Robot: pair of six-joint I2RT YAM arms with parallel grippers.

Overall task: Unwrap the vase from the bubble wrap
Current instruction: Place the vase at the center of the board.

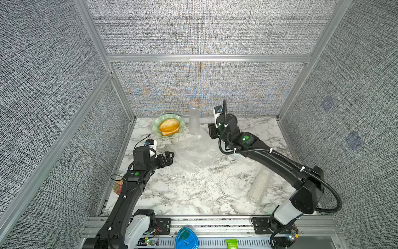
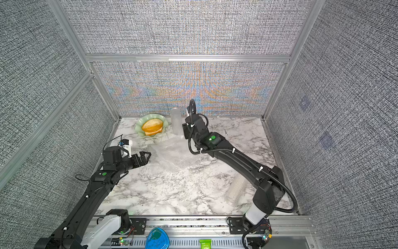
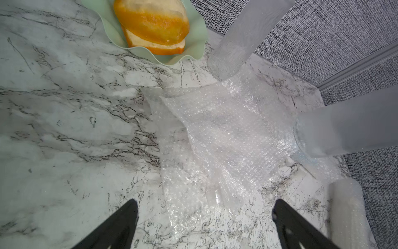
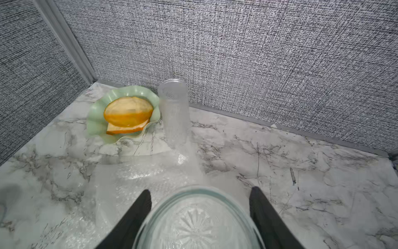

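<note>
Clear, crinkly bubble wrap (image 1: 193, 154) lies spread flat on the marble table (image 1: 183, 194), at the centre of both top views, between the two arms. A glass vase stands upright at the back wall beside a green scalloped dish (image 1: 158, 127) holding a bread roll (image 1: 169, 126); a roll (image 1: 259, 185) of bubble wrap lies at lower right.

In both top views a second vase is hard to make out. The right wrist view shows what they do not: the right gripper (image 4: 200, 194) has its jaws clamped on the glass vase (image 4: 198, 224), whose rim and starburst-cut base fill the bottom centre of the frame. The left wrist view shows the frosted vase (image 3: 349, 129) at the right edge, over the sheet's far side, and the left gripper (image 3: 204, 207) with jaws wide apart above the sheet's near edge, gripping nothing.
</note>
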